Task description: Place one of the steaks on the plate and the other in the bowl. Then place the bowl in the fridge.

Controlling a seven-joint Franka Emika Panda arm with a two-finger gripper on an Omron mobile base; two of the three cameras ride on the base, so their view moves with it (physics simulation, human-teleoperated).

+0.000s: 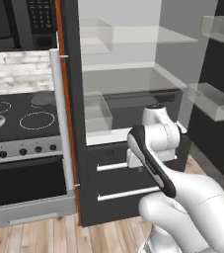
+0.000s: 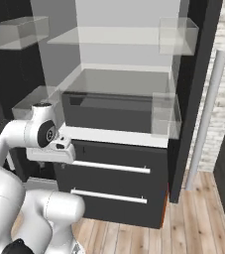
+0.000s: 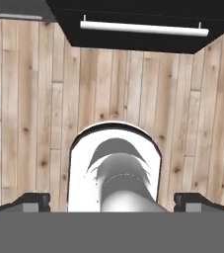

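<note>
dk-grey fridge (image 2: 193,99), silver handles (image 2: 111,167), pale wood-plank floor (image 3: 29,123)

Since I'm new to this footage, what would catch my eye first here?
The tall dark-grey fridge stands wide open, its clear shelves and door bins bare. The white arm folds in front of its lower drawers with silver bar handles. In the hand view the open gripper points down at the pale wooden plank floor.

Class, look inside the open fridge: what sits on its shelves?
The fridge holds clear shelves and door bins, with nothing on them. Its lower drawers are shut, hiding their contents.
</note>
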